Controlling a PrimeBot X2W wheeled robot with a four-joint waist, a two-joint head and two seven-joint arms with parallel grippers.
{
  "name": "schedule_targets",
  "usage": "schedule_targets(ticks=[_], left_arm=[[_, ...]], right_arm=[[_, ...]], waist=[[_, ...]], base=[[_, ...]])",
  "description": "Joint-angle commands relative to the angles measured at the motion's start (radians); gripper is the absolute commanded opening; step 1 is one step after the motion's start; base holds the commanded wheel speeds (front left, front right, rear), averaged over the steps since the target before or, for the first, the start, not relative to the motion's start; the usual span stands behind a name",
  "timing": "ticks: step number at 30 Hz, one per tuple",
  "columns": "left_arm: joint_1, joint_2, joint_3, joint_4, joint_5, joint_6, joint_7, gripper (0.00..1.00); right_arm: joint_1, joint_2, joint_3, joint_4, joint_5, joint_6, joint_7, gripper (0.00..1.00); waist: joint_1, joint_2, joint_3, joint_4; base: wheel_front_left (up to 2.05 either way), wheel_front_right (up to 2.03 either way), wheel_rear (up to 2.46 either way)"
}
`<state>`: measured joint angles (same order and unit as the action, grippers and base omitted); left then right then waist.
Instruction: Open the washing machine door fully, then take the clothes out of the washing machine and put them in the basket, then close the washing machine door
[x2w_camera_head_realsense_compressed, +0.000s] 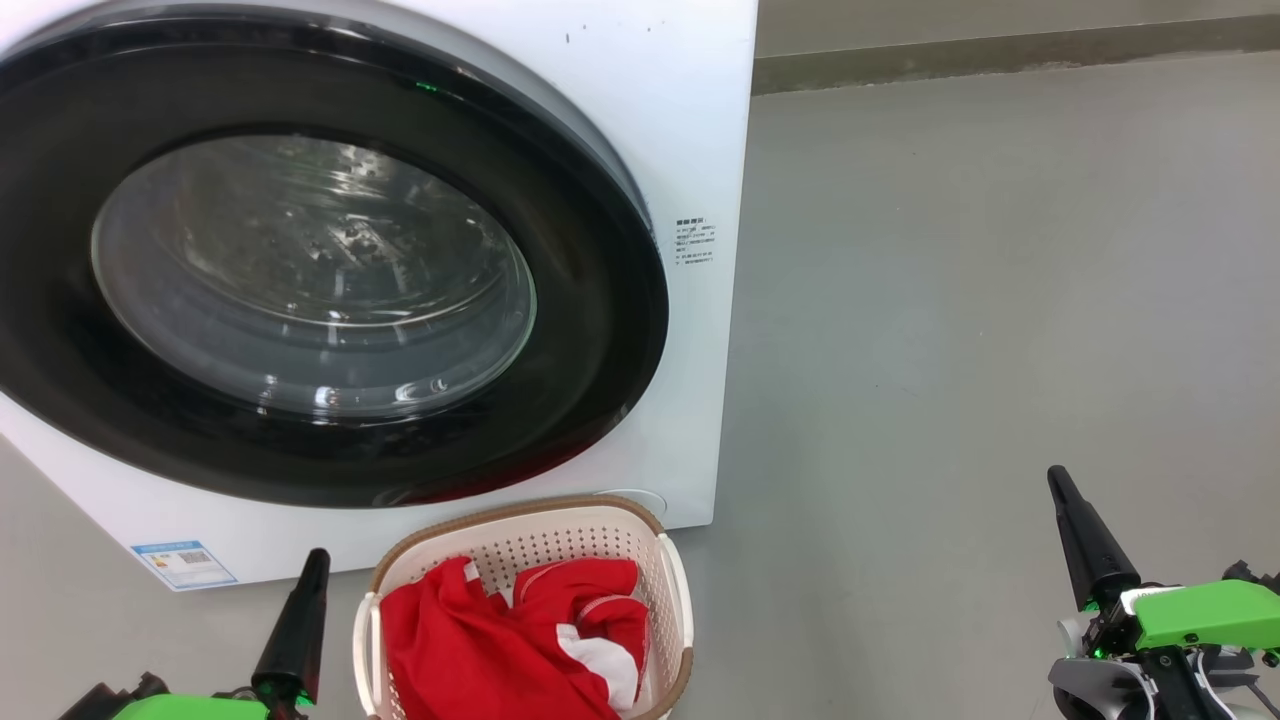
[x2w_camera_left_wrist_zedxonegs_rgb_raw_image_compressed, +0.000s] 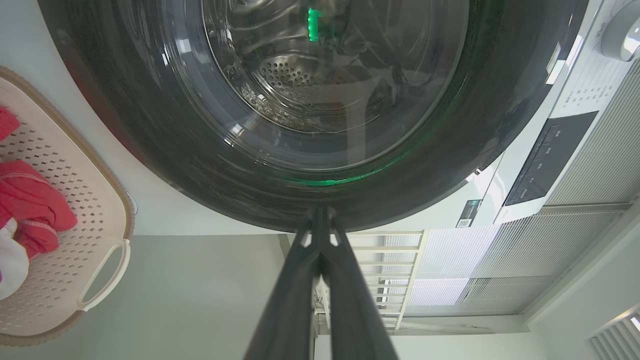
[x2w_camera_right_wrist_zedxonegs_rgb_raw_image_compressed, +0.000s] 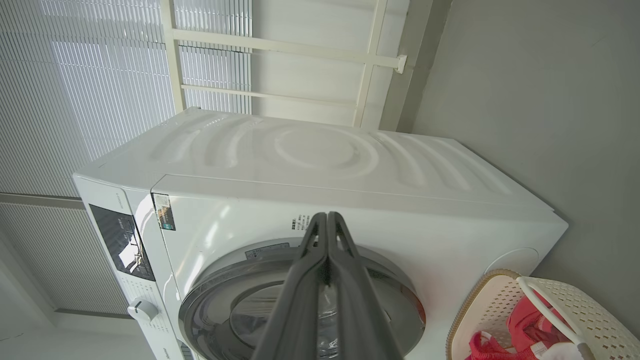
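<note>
The left gripper (x2w_camera_head_realsense_compressed: 318, 558) has its two dark fingers (x2w_camera_left_wrist_zedxonegs_rgb_raw_image_compressed: 292, 300) pressed together along their whole length, with no gap at the tips, and they hold nothing. In the head view it stands low, just beside the left side of the basket (x2w_camera_head_realsense_compressed: 665, 560), with the fingers pointing up toward the washing machine (x2w_camera_head_realsense_compressed: 690, 120). In the left wrist view the tips are seen in front of the lower black rim of the washing machine door (x2w_camera_head_realsense_compressed: 320, 290); from this view I cannot tell if they touch it.

The right gripper (x2w_camera_head_realsense_compressed: 1058, 480) is also closed, the fingers (x2w_camera_right_wrist_zedxonegs_rgb_raw_image_compressed: 300, 300) joined into one point, and it is empty. It hangs over the grey floor (x2w_camera_head_realsense_compressed: 1000, 300), well apart from the machine and the basket.

The door lies flat against the white front of the machine, closed. Through its glass the perforated steel drum (x2w_camera_left_wrist_zedxonegs_rgb_raw_image_compressed: 285, 75) is visible.

The basket stands on the floor near the lower front of the machine, under the door. The clothes (x2w_camera_head_realsense_compressed: 480, 650), red with white parts, lie inside the basket.
</note>
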<state>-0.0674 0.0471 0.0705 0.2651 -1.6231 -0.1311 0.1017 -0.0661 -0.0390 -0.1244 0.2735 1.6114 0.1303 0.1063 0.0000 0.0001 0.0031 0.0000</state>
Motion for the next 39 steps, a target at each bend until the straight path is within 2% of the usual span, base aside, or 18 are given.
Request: schedule_targets(ticks=[1,39], left_arm=[[-0.040,0.008,0.037,-0.020,0.010,0.000,0.007,0.00],[-0.040,0.006,0.040,-0.020,0.012,0.000,0.009,0.00]], right_arm=[[-0.042,-0.013,0.012,-0.029,-0.002,0.000,0.006,0.00],[-0.042,-0.012,0.011,-0.029,-0.003,0.000,0.007,0.00]], waist=[[0.0000,-0.0001,0.000,0.000],[0.0000,-0.0001,0.000,0.000]], base=[[0.00,0.00,0.00],[0.00,0.00,0.00]])
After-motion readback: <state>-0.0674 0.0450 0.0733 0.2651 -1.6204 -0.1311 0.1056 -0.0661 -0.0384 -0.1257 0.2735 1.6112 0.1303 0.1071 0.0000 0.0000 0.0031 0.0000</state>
